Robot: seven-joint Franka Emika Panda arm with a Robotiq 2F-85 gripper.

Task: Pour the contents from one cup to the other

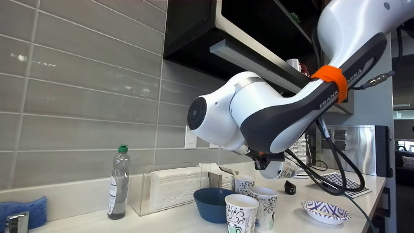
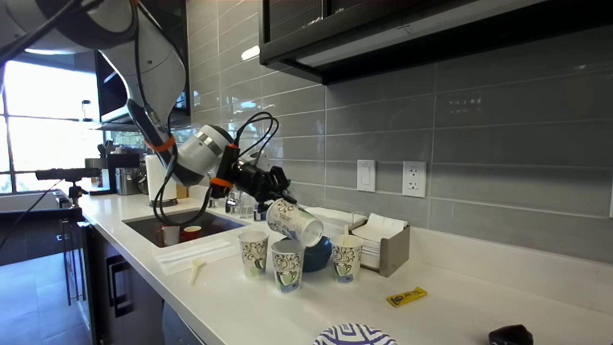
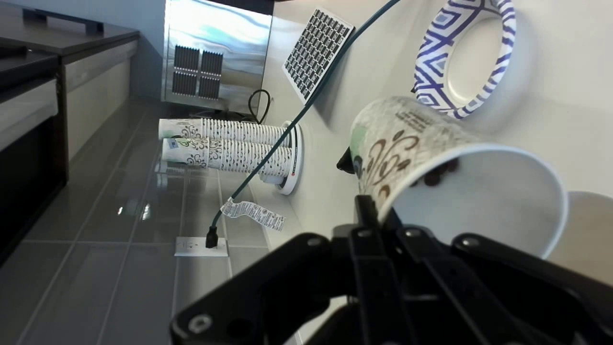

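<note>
item: my gripper (image 3: 379,218), its fingers pinched firmly on the rim of a paper cup, one inside the wall and one outside.

item: held cup (image 2: 293,223), white, swirl-printed, tipped onto its side in the air; a few dark brown pieces (image 3: 433,178) lie inside, toward its base.

item: three upright cups of like print on the white counter (image 2: 230,306): sink-side cup (image 2: 253,254), middle cup (image 2: 288,268) just beside it, and stick cup (image 2: 346,258), set apart, a pale stick in it. i cannot tell whether my held cup's mouth is over any of these.

item: blue bowl (image 1: 212,207), behind the gap between middle cup and stick cup.

item: napkin holder (image 2: 395,251), just beside stick cup, bounding the wall side.

item: yellow packet (image 2: 406,297), flat, a stretch of counter between it and stick cup.

item: patterned bowl (image 1: 325,213), well apart from the cups, a strip of counter between its rim and the front edge.

item: dark cabinet (image 2: 431,45), its underside well above my held cup.
</note>
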